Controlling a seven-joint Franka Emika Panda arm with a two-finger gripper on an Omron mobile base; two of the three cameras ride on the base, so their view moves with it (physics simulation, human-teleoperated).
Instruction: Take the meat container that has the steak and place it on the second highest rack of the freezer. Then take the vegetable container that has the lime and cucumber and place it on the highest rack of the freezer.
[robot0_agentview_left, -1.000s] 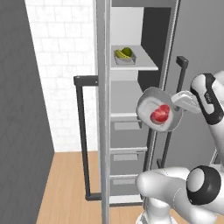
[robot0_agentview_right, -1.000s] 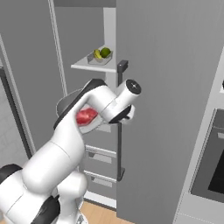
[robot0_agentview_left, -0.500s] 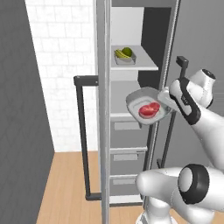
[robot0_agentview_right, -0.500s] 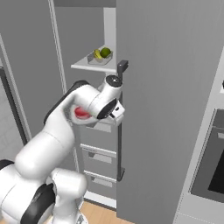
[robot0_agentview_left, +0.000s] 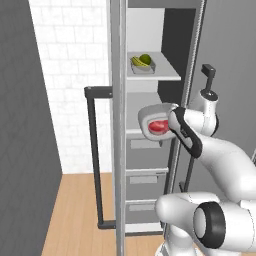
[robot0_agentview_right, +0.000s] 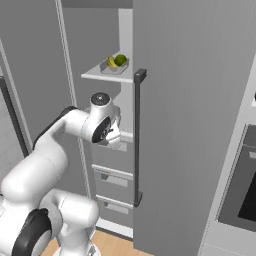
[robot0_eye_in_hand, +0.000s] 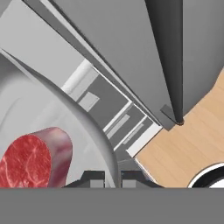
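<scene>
Carrying the steak (robot0_agentview_left: 159, 126) in its container (robot0_agentview_left: 150, 115), rim pinched by the end effector (robot0_eye_in_hand: 113, 175); next, slide it onto the second rack (robot0_agentview_left: 131, 133).

I see the steak (robot0_eye_in_hand: 30, 159) as marbled red meat with a duller pinkish rind, lying in a smooth, matt pale-grey container (robot0_agentview_left: 150, 116). The freezer (robot0_agentview_left: 117, 150) looks like flat matt grey metal; its handle (robot0_agentview_right: 137, 137) is matt dark. At five o'clock in the hand view, the floor (robot0_eye_in_hand: 192, 140) is pale wood.
</scene>
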